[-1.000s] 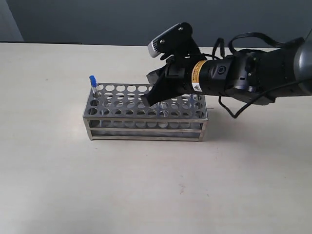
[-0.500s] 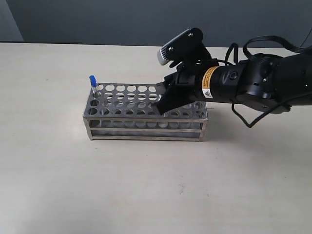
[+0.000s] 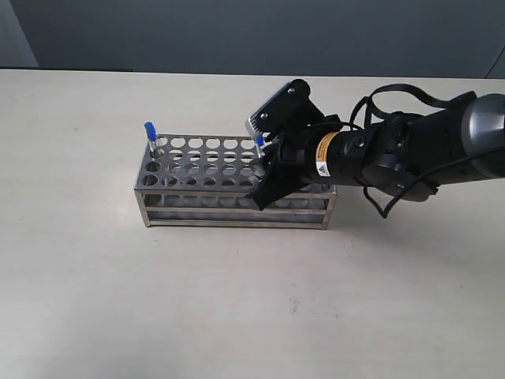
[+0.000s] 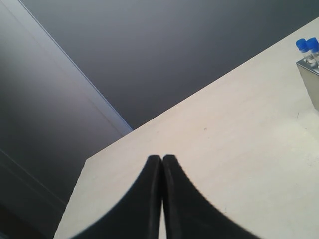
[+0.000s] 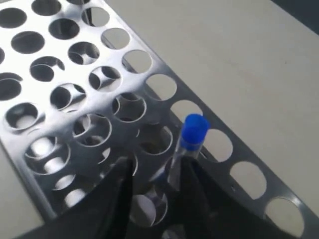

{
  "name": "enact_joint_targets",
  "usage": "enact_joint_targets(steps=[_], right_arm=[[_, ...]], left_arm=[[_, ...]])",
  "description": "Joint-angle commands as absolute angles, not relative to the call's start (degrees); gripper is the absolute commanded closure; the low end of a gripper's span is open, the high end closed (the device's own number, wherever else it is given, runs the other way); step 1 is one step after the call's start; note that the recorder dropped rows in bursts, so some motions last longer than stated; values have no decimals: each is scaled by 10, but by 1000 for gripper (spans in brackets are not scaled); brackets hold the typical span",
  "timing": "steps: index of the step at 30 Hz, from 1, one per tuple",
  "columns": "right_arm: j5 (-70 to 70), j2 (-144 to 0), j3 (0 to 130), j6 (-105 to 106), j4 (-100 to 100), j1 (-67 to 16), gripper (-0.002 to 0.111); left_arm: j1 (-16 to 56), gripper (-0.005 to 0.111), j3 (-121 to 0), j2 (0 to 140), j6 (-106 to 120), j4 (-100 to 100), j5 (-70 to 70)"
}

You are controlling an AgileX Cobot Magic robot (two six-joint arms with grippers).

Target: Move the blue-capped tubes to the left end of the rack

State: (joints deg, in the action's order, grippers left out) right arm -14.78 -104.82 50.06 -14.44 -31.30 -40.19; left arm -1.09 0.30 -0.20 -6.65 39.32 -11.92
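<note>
The steel rack [image 3: 197, 185] stands mid-table. One blue-capped tube [image 3: 150, 131] is upright in its left end; the left wrist view shows two blue caps [image 4: 305, 45] there, over the rack's corner [image 4: 310, 74]. Another blue-capped tube [image 5: 192, 133] stands in a hole toward the right end, its cap [image 3: 259, 142] just showing. My right gripper [image 5: 157, 172] is low over the rack [image 5: 75, 94], open, with this tube between its fingers, close against one of them. My left gripper [image 4: 162, 159] is shut on nothing, over bare table, outside the exterior view.
The right arm's thick black body and cables [image 3: 394, 150] reach in from the right, over the rack's right end. The pale table [image 3: 252, 316] stretches all around the rack. A dark wall lies beyond its far edge.
My right gripper has gone from shut to open, shifted right along the rack and dropped lower. A blue cap now shows beside its fingers. The left-end tube has not moved.
</note>
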Motion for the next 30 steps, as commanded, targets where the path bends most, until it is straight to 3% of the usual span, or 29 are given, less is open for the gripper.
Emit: enact_joint_targets(steps=[1, 6, 25, 28, 30], right_arm=[[-166, -1051, 500, -29, -198, -400, 75], [-194, -1055, 500, 46, -108, -400, 75], [-258, -1095, 500, 74, -89, -400, 76], [-271, -1095, 500, 80, -87, -400, 84], [-286, -1095, 500, 84, -85, -400, 98]], left_arm=[[-10, 106, 0, 0, -69, 393, -118], [-10, 106, 0, 0, -69, 393, -118], [-10, 106, 0, 0, -69, 393, -116], [-10, 106, 0, 0, -69, 393, -116], [-10, 106, 0, 0, -69, 393, -116]])
